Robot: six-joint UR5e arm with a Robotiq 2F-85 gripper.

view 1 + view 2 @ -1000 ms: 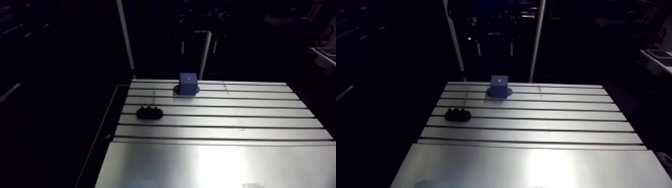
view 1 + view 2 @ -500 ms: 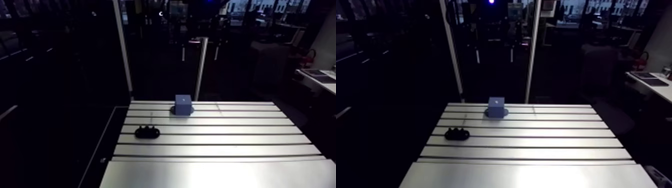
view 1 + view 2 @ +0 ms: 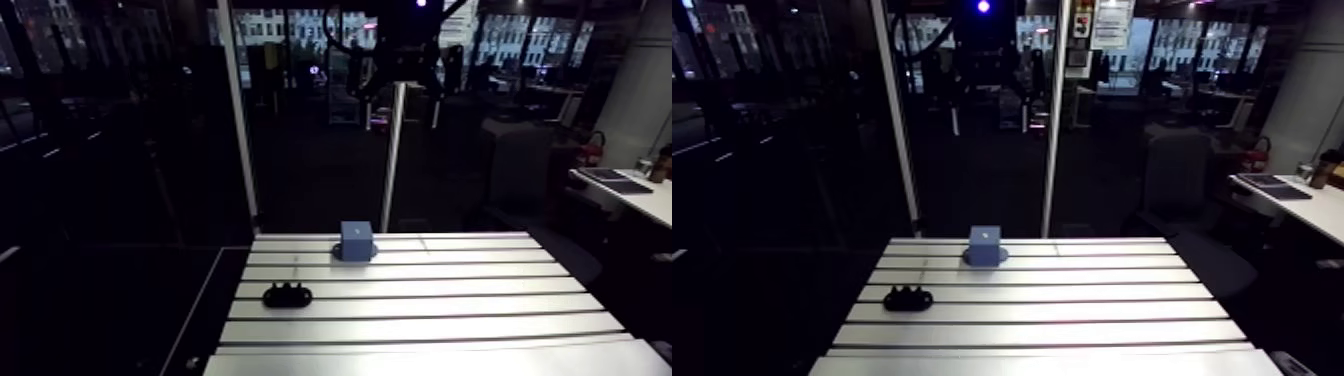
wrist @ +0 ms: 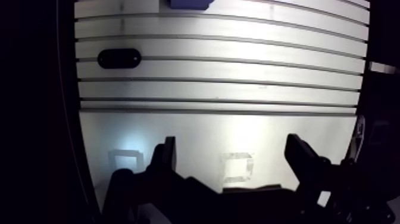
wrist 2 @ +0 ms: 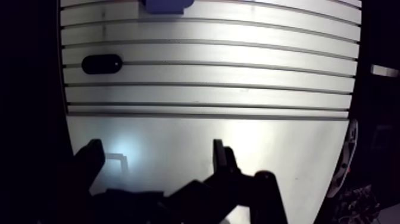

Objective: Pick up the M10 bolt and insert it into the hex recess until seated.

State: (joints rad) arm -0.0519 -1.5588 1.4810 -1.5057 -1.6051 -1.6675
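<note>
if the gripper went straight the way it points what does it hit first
Probably the bare table; nothing lies between the open fingers of the gripper. The black part and blue block sit well ahead, off that line.

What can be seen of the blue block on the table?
The blue block is a small matte cube, plastic by its look, with a tiny pale mark on top. It stands upright on a wider dark base near the far edge of the table. Nothing else touches it; the open gripper hangs well away.
</note>
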